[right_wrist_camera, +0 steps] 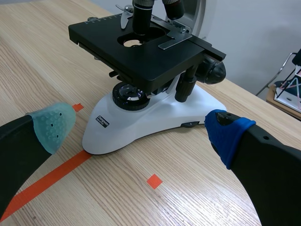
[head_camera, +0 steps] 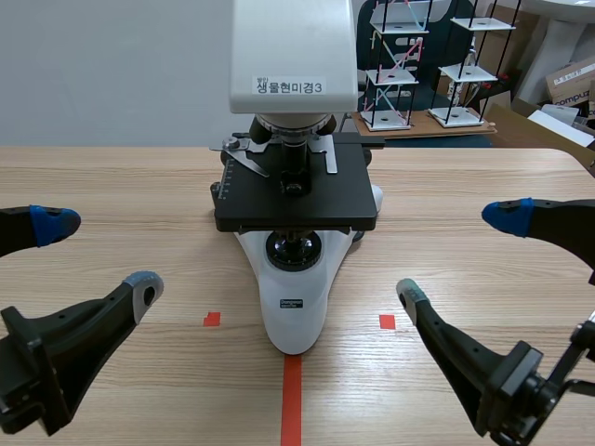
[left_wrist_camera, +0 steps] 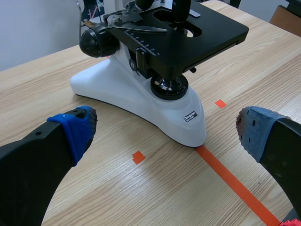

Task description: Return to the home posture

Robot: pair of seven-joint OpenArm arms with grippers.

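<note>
A white microscope (head_camera: 296, 200) with a black stage (head_camera: 296, 193) stands at the table's middle; its base (left_wrist_camera: 141, 101) lies ahead of both grippers (right_wrist_camera: 141, 120). My left gripper (head_camera: 98, 255) hangs low at the near left, open, nothing between its fingers (left_wrist_camera: 75, 132). My right gripper (head_camera: 460, 255) hangs low at the near right, also open and empty, its blue pad (right_wrist_camera: 228, 136) and green pad (right_wrist_camera: 52, 125) wide apart. Neither touches the microscope.
The wooden table (head_camera: 112, 186) runs to a far edge. Behind it at the right stand white wire-and-shelf models (head_camera: 400, 65) and cardboard boxes (head_camera: 572, 88). Bare wood lies on either side of the microscope.
</note>
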